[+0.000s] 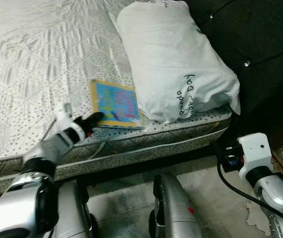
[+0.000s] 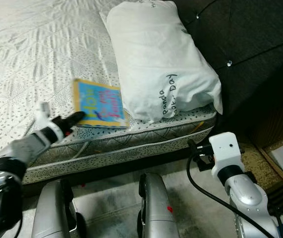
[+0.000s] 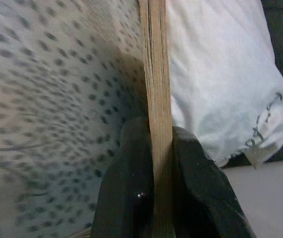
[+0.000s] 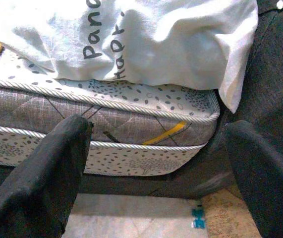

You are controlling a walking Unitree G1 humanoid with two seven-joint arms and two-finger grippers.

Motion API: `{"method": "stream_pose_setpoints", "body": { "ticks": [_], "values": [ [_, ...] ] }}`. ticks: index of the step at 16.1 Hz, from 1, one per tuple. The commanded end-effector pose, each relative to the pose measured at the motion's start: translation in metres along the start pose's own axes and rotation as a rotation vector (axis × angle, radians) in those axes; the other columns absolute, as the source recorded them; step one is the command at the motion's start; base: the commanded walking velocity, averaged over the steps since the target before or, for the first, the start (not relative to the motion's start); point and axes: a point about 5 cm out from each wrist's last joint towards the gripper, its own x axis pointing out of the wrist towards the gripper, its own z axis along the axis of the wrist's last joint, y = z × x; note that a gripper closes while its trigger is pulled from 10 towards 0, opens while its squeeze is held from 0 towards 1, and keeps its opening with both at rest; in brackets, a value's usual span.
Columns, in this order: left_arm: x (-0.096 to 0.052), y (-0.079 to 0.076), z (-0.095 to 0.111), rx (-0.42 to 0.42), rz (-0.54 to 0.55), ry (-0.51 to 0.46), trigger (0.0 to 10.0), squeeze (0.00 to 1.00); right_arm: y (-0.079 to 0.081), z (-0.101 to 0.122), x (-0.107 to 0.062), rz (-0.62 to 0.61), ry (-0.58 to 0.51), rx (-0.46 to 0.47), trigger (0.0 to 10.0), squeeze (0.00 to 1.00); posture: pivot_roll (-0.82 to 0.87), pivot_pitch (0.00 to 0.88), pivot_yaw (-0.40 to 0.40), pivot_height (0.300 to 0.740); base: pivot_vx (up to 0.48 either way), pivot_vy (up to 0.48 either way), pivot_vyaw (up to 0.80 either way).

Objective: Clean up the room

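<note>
Bedroom: a white, grey-speckled quilted mattress (image 1: 27, 74) against a dark tufted headboard (image 1: 260, 34); thin blue-and-yellow picture book (image 1: 114, 104) pinched at the mattress edge.

The left gripper (image 1: 92, 119) is pressed together on the book's near corner; the left wrist view shows one black finger (image 3: 126, 198) on each face of the page block. From that grip the book is held tilted off the mattress, its long axis running away from the gripper toward the headboard, its far side tucked just beside a soft white fabric pillow with dark lettering (image 1: 176, 59). The left arm is the nearer; lifting the book higher likely means drawing it clear of the pillow. The right gripper (image 4: 156, 163) hangs spread beside the mattress corner, below the pillow, holding nothing.
</note>
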Motion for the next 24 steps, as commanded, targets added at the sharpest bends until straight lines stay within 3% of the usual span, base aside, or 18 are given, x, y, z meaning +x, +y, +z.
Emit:
{"method": "stream_pose_setpoints", "body": {
  "ticks": [1, 3, 4, 5, 8, 11, 12, 14, 16, 19, 20, 22, 24],
  "values": [
    [0.003, 0.002, -0.020, -0.012, 0.017, 0.089, 10.0, 0.00, -0.006, 0.002, -0.003, -0.019, 0.002, -0.024, 10.0, 0.00, -0.32, 0.215, -0.093, 0.550, 0.000, 0.000, 0.00],
    [0.006, 0.001, -0.026, -0.004, 0.019, 0.111, 10.0, 0.00, -0.006, 0.003, -0.003, -0.020, 0.001, -0.027, 10.0, 0.00, -0.33, 0.211, -0.092, 0.550, 0.000, 0.000, 0.00],
    [0.006, 0.001, -0.026, -0.014, 0.021, 0.111, 10.0, 0.06, -0.006, 0.003, -0.003, -0.021, 0.001, -0.028, 10.0, 0.00, -0.33, 0.211, -0.092, 0.550, 0.000, 0.000, 0.00],
    [0.005, 0.004, -0.028, -0.013, 0.042, 0.117, 10.0, 1.00, -0.006, 0.003, -0.003, -0.021, 0.001, -0.029, 10.0, 0.00, -0.33, 0.208, -0.090, 0.550, 0.000, 0.000, 0.00],
    [0.000, 0.012, -0.025, -0.003, 0.095, 0.110, 10.0, 1.00, -0.006, 0.003, -0.002, -0.024, -0.001, -0.029, 10.0, 0.00, -0.33, 0.204, -0.087, 0.550, 0.000, 0.000, 0.00],
    [-0.010, 0.027, -0.010, 0.049, 0.273, 0.032, 10.0, 1.00, -0.004, 0.001, -0.002, -0.018, 0.001, -0.026, 10.0, 0.00, -0.31, 0.195, -0.086, 0.550, 0.000, 0.000, 0.00],
    [-0.010, 0.027, -0.010, 0.049, 0.273, 0.032, 10.0, 1.00, -0.004, 0.001, -0.002, -0.018, 0.001, -0.026, 10.0, 0.00, -0.31, 0.195, -0.086, 0.550, 0.000, 0.000, 0.00],
    [-0.019, 0.039, 0.002, 0.116, 0.397, -0.030, 10.0, 1.00, -0.001, 0.002, 0.002, -0.013, -0.006, -0.021, 10.0, 0.00, -0.29, 0.192, -0.084, 0.550, 0.000, 0.000, 0.00],
    [-0.033, 0.050, 0.018, 0.236, 0.539, -0.109, 10.0, 1.00, 0.003, 0.002, 0.006, -0.011, -0.012, -0.013, 10.0, 0.00, -0.28, 0.186, -0.077, 0.550, 0.000, 0.000, 0.00],
    [-0.036, 0.053, 0.019, 0.273, 0.545, -0.125, 10.0, 1.00, 0.008, 0.002, 0.010, -0.010, -0.021, 0.000, 10.0, 0.00, -0.27, 0.177, -0.064, 0.550, 0.000, 0.000, 0.00],
    [-0.034, 0.051, 0.020, 0.325, 0.556, -0.120, 10.0, 1.00, 0.009, 0.002, 0.012, -0.017, -0.030, 0.007, 10.0, 0.00, -0.26, 0.168, -0.053, 0.550, 0.000, 0.000, 0.00],
    [-0.024, 0.040, 0.022, 0.413, 0.517, -0.147, 10.0, 1.00, 0.010, 0.002, 0.017, -0.032, -0.040, 0.020, 10.0, 0.00, -0.23, 0.152, -0.038, 0.550, 0.000, 0.000, 0.00],
    [-0.016, 0.029, 0.020, 0.450, 0.463, -0.172, 10.0, 1.00, 0.014, 0.004, 0.022, -0.032, -0.052, 0.032, 10.0, 0.00, -0.21, 0.144, -0.033, 0.550, 0.000, 0.000, 0.00]
  ]
}}
